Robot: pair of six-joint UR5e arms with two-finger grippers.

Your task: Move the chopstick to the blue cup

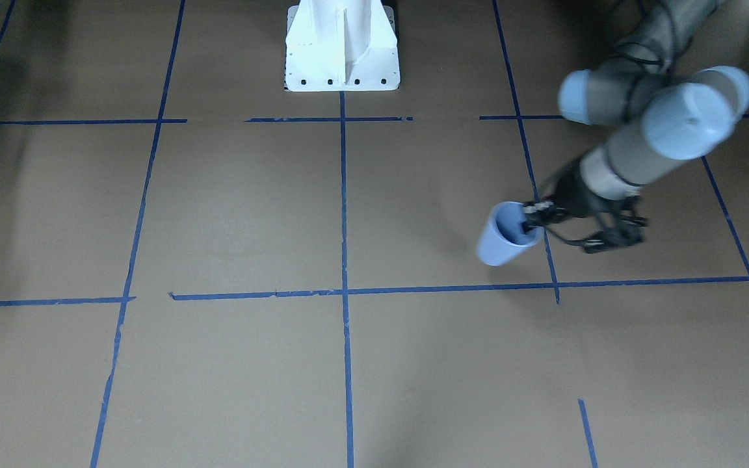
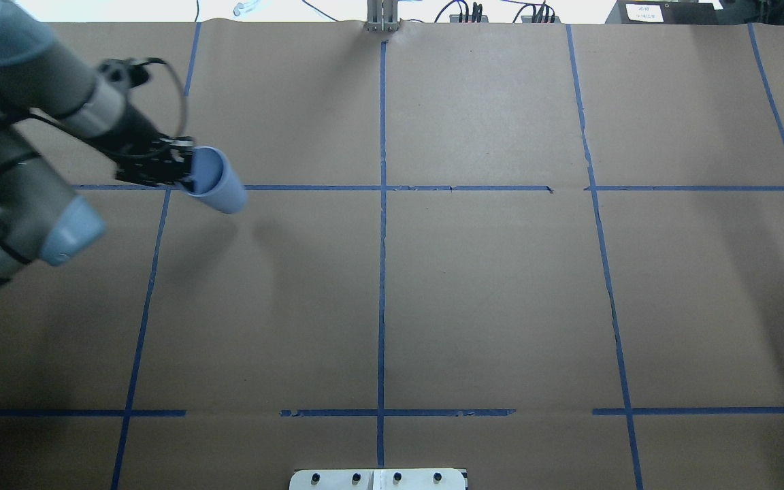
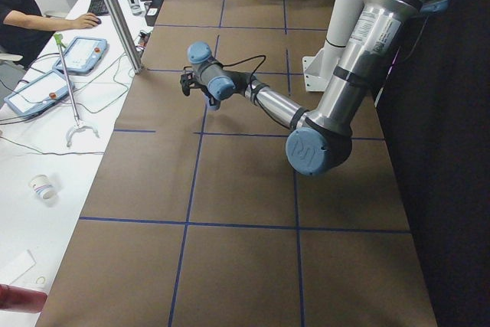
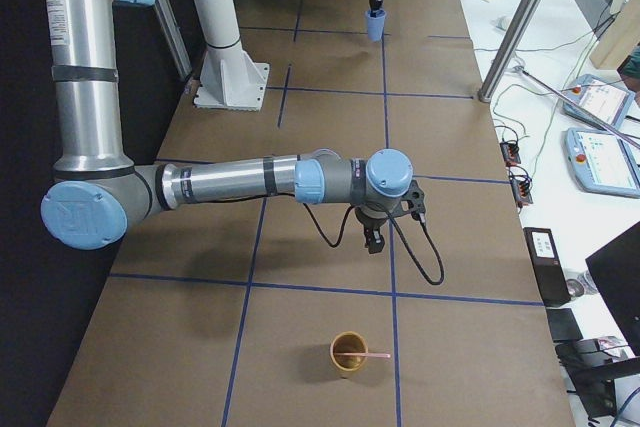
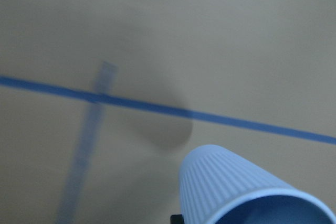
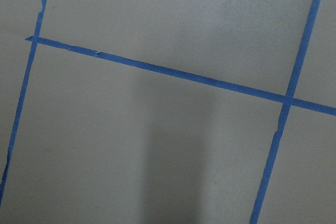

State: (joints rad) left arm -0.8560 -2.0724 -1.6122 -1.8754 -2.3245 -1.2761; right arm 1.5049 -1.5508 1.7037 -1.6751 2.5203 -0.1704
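My left gripper (image 1: pixel 532 225) (image 2: pixel 184 170) is shut on the rim of the blue cup (image 1: pixel 503 239) (image 2: pixel 220 185), one finger inside and one outside. The ribbed cup (image 5: pixel 226 187) hangs tilted above the brown table, its shadow below it. From the right side the cup (image 4: pixel 375 25) is small and far. The pale pink chopstick (image 4: pixel 377 355) leans out of a brown cup (image 4: pixel 347 352) at the table's near right end. My right gripper (image 4: pixel 372 238) hovers just beyond that cup, pointing down; I cannot tell whether it is open or shut. Its wrist view holds only taped table.
The white robot pedestal (image 1: pixel 342 49) (image 4: pixel 225 62) stands mid-table at the robot's side. Blue tape lines (image 2: pixel 382 272) grid the brown surface. A person (image 3: pixel 27 5) sits at a white side table with pendants (image 3: pixel 80 55), beside a metal pole (image 3: pixel 115 13).
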